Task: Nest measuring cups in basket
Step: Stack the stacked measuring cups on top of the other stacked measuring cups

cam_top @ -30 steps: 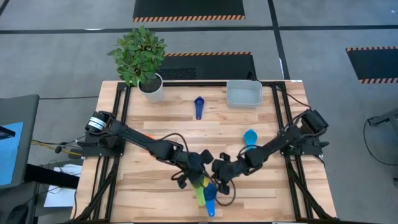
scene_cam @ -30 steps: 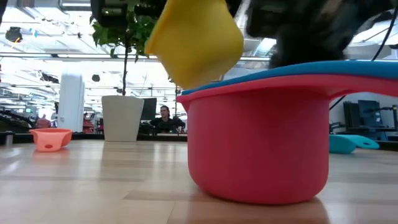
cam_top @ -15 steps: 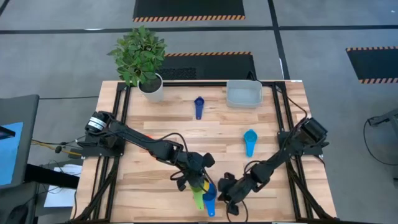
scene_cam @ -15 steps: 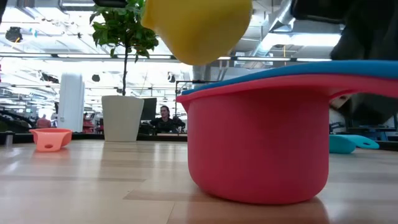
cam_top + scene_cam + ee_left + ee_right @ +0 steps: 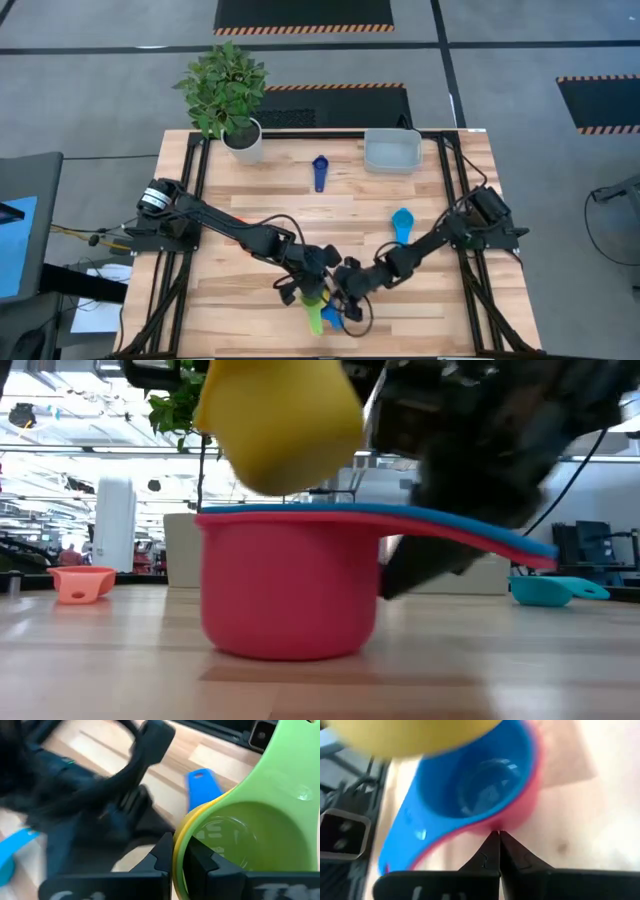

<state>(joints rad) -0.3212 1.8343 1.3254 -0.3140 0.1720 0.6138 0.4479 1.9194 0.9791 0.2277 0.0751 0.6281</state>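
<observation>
A red cup [image 5: 290, 595] with a blue cup [image 5: 475, 780] nested in it stands on its base near the table's near edge; their handles [image 5: 470, 535] stick out together. My left gripper [image 5: 312, 292] hangs just above them, shut on a yellow cup [image 5: 275, 425] that has a green cup [image 5: 245, 840] nested inside. My right gripper [image 5: 345, 283] is shut, its tips low beside the red cup under the handles. The orange [image 5: 80, 582], light blue [image 5: 402, 225] and dark blue [image 5: 320, 172] cups lie apart. The basket [image 5: 392, 152] sits at the far edge. My left gripper pinches the rim of the yellow-and-green pair [image 5: 176, 845], one finger [image 5: 162, 855] outside the yellow wall and one [image 5: 200, 860] inside the green bowl. The pair is lifted clear above the red cup. My right gripper pushes with its shut fingertips [image 5: 496, 842] against the red cup's outer wall [image 5: 512, 822] just below the rim, slanting down from the table's right. The cup stays upright on the table.
A potted plant in a white pot [image 5: 243, 140] stands at the far left corner. Black frame rails run along both table sides [image 5: 195, 200]. Both arms cross close together over the near middle. Bare wood lies between the cups and the basket.
My right gripper swung toward the near edge, then came back left against the red cup. The red-and-blue pair slid along the table toward the left, its handles still pointing right. The held yellow-and-green pair shifted slightly left above it.
</observation>
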